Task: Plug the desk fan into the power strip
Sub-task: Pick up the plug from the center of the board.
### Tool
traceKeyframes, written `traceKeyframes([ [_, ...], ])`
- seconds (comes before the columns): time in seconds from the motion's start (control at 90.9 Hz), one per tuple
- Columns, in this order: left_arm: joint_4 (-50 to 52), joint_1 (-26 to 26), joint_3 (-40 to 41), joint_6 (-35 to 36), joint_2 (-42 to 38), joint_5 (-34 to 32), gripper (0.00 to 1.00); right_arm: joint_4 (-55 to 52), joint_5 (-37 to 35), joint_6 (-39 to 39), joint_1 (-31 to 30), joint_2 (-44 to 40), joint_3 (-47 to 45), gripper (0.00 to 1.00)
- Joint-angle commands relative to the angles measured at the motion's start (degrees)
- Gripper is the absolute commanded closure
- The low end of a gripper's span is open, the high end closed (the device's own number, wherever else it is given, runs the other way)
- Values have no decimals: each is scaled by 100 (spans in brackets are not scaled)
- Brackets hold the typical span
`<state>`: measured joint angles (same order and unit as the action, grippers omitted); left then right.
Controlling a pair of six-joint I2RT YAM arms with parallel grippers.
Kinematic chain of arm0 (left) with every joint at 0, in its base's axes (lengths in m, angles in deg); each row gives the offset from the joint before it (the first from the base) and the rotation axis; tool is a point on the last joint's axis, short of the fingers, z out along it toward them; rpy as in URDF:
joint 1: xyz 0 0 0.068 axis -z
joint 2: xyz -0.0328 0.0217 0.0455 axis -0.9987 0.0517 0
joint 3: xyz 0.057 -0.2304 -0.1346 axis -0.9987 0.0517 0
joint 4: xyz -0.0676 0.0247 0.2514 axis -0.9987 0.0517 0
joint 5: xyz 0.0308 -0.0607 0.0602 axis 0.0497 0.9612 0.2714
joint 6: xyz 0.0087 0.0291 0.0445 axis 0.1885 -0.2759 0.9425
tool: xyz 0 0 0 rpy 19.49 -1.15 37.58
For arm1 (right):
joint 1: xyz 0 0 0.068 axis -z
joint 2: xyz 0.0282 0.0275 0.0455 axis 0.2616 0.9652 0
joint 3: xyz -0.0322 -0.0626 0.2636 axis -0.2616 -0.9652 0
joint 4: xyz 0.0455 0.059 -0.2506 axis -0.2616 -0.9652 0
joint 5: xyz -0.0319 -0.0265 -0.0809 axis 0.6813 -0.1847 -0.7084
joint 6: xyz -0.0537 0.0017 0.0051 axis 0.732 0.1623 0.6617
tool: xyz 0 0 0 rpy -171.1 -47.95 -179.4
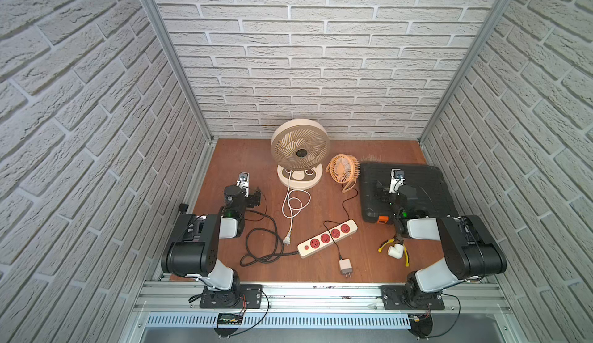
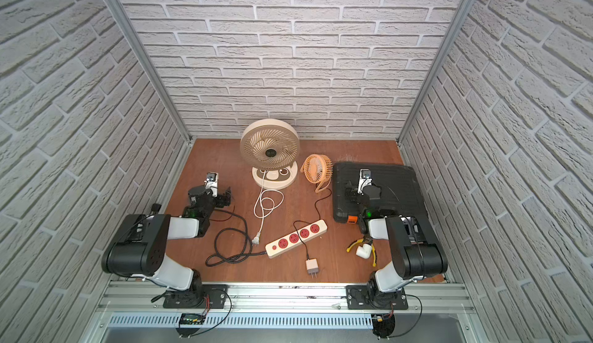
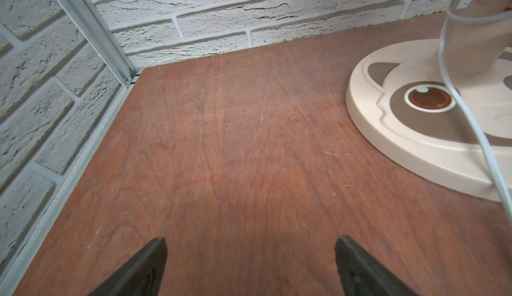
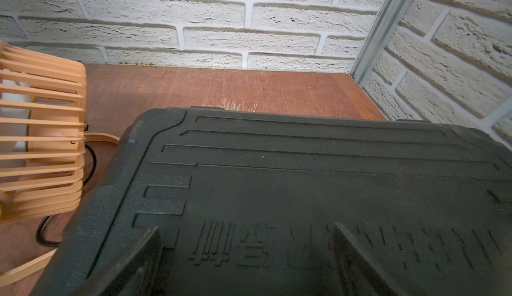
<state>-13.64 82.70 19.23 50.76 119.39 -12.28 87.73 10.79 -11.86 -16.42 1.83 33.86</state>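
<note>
Plugs come first from where I stand: a white USB charger [image 1: 345, 266] near the front edge, then the cream fan's two-pin plug [image 1: 286, 240] lying loose just left of the power strip [image 1: 327, 238], all four red sockets empty. That plug looks small, hard and light, best pinched across its body, its white cord [image 1: 290, 203] limp. The strip seems light enough to skid, so I'd brace it. Further back, left gripper [image 3: 250, 255] and right gripper [image 4: 246, 250] gape empty. Farthest stands the desk fan [image 1: 300, 152].
</note>
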Motion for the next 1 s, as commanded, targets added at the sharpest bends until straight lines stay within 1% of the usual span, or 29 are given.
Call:
traceKeyframes([
  [0.0,-142,-41,-115,-32,6,49,2,136,-10,49,-25,46,-74,1],
  [0.726,-134,-30,-123,-10,2,22,2,127,-13,53,-29,48,-67,1],
  [0.77,-131,-5,-127,5,-11,-32,2,184,8,69,-25,28,-110,1],
  [0.803,118,38,-205,27,-115,-101,2,285,23,104,-45,8,-152,1],
  [0.869,567,213,-331,107,-386,-464,2,183,-77,165,-127,-137,-182,1],
  [0.913,449,296,-218,146,-540,-657,2,244,-214,168,-153,-288,-233,1],
  [0.99,159,319,55,57,-817,-939,2,-655,-408,275,-313,-832,-31,1],
])
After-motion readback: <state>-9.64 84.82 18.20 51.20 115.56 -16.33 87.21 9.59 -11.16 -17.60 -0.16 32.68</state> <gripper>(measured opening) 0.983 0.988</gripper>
